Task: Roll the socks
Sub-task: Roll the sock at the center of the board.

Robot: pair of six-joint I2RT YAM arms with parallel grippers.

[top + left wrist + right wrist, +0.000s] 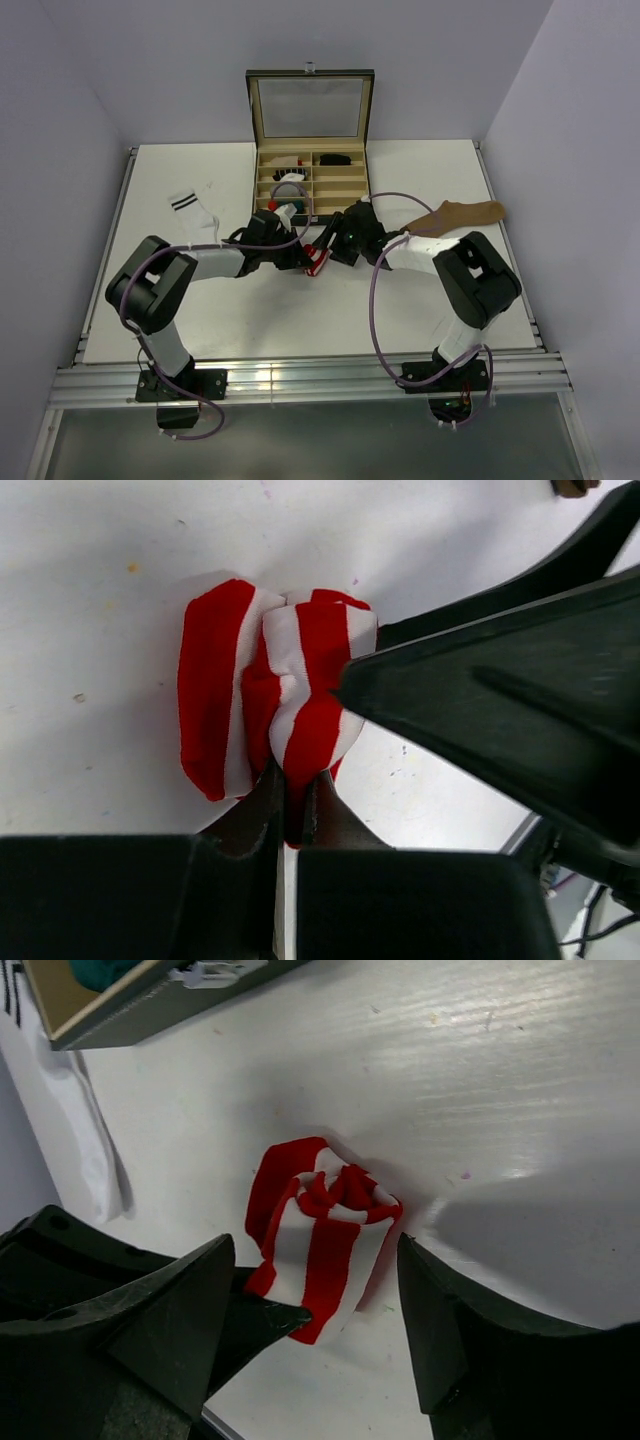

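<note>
So the red-and-white striped sock [322,1235] is sitting as a chunky roll on the counter [300,320], just in front of the organiser box [310,105], right between the two arms. The left gripper [290,805] is clamping down on one end of the roll, fabric squeezed between its fingers. My guess is it's pinning the bundle so it isn't springing open. The right gripper [315,1275] is hanging spread wide, one finger either side of the roll and gripping nothing, probably lining up to tuck the cuff over. The tan sock [462,212] is lying off to the right and the white sock [192,214] off to the left, both flat, so I'm figuring those two are waiting their turn.
</note>
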